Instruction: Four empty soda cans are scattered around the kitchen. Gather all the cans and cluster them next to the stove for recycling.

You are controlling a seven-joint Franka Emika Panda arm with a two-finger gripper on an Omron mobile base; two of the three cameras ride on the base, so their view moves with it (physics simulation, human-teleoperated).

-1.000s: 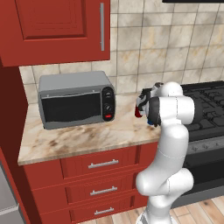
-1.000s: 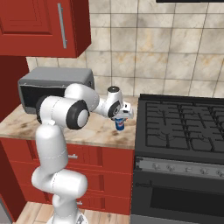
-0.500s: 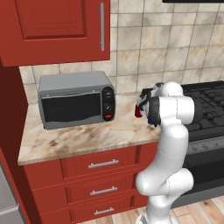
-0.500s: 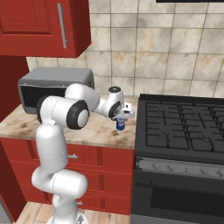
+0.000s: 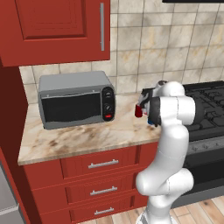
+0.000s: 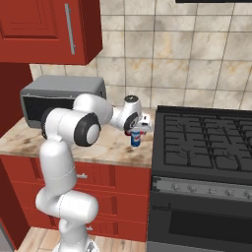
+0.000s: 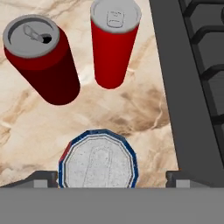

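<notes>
Blue soda can (image 7: 98, 160): upright on your counter (image 7: 35, 127), axis vertical, beside the stove (image 7: 183, 78). Two red cans (image 7: 114, 41) at 12 o'clock. Your gripper (image 7: 112, 178) points down, fingers spread wide, gripping nothing.

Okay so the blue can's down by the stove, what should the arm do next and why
Probably lift straight up and clear. The blue can stands upright on the counter beside the stove, near two red cans, and the gripper fingers stand wide on either side, seemingly released.
</notes>
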